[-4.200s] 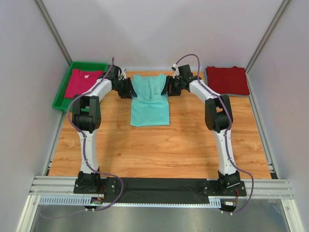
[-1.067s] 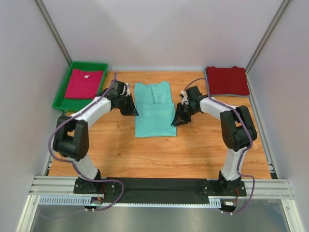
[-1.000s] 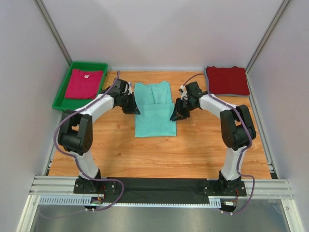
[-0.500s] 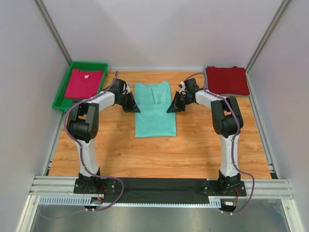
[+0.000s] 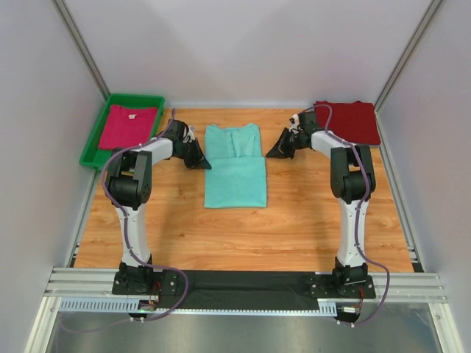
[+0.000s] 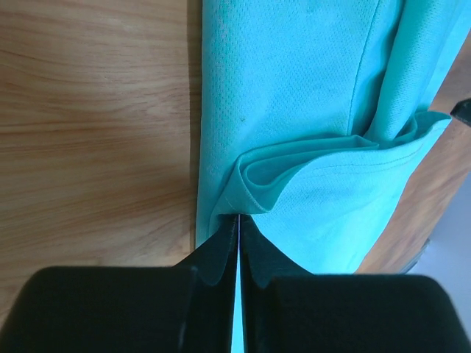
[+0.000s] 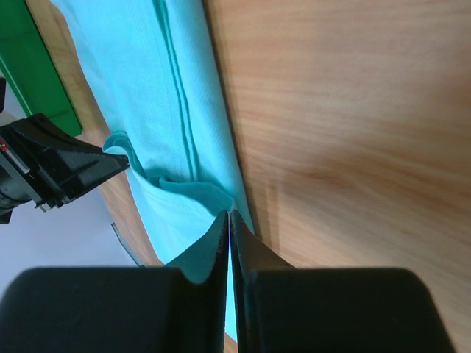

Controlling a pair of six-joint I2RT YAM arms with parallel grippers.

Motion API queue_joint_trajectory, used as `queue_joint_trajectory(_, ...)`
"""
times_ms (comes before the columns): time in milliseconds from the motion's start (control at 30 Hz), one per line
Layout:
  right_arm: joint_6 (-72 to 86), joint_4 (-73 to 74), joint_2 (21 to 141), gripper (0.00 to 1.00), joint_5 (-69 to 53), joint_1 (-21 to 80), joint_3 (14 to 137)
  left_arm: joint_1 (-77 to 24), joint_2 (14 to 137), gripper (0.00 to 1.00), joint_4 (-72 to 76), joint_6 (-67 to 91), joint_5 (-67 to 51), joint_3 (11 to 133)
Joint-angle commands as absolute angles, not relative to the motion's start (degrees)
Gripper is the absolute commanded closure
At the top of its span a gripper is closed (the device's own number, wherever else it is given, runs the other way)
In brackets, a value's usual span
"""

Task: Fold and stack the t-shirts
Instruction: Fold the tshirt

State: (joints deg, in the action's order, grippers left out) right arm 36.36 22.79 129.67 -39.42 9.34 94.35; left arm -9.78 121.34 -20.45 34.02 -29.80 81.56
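The mint-teal t-shirt (image 5: 234,168) lies folded lengthwise mid-table, with a cross fold rumpled at mid-length (image 6: 309,158). My left gripper (image 5: 200,160) sits low at its left edge, jaws shut, and the puckered cloth runs into the tips (image 6: 239,218). At the opposite edge my right gripper (image 5: 271,154) is also shut, its tips (image 7: 229,214) pinching the rim of the shirt (image 7: 158,95). The dark red t-shirt (image 5: 347,122) lies folded at the back right. The magenta-pink t-shirt (image 5: 126,126) rests in the green tray (image 5: 94,143).
The green tray stands at the back left corner beside the left arm's elbow (image 5: 125,184). Grey walls close in three sides. Bare wooden tabletop (image 5: 235,235) stretches between the mint shirt and the arm bases.
Both grippers have slid toward the front along the mint shirt's sides, the right one also outward to the right. The right jaws have closed. The shirt has barely shifted.
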Motion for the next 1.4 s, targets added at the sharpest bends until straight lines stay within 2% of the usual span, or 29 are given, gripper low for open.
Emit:
queue_joint_trajectory(0,34.64,24.07,132.1,0.97,-41.13,8.7,99.04,-9.05,121.29,0.93,-19.26,32.43,-32.42,83.41)
queue_joint_trajectory(67,32.53,27.24,131.66,0.97,-39.82,8.61,100.36,-9.05,118.76,0.86,-18.46,32.87,-34.8,82.8)
queue_joint_trajectory(300,32.69,28.13,126.04,0.95,-40.52,9.4,99.41,-9.4,110.75,0.78,-18.11,35.59,-35.33,79.37)
queue_joint_trajectory(533,34.01,24.44,125.6,0.92,-42.97,12.21,93.0,-11.77,111.35,0.77,-14.86,38.14,-37.44,72.52)
queue_joint_trajectory(667,34.28,22.68,124.9,0.92,-43.59,13.01,88.43,-13.53,110.4,0.83,-16.25,39.64,-35.87,67.95)
queue_joint_trajectory(933,29.01,22.85,120.24,0.92,-41.75,13.27,75.78,-18.01,102.49,0.83,-17.76,40.08,-31.11,53.8)
queue_joint_trajectory(1100,25.14,24.17,113.06,0.92,-40.79,13.27,66.2,-24.07,98.27,0.83,-17.41,41.74,-29.01,46.07)
queue_joint_trajectory(1267,25.05,23.47,101.36,0.91,-39.99,13.27,51.63,-27.24,85.8,0.82,-17.4,45.26,-26.63,37.12)
queue_joint_trajectory(1367,26.01,23.46,94.94,0.9,-40.34,13.27,47.82,-27.33,76.23,0.74,-21.94,45.36,-24.0,35.07)
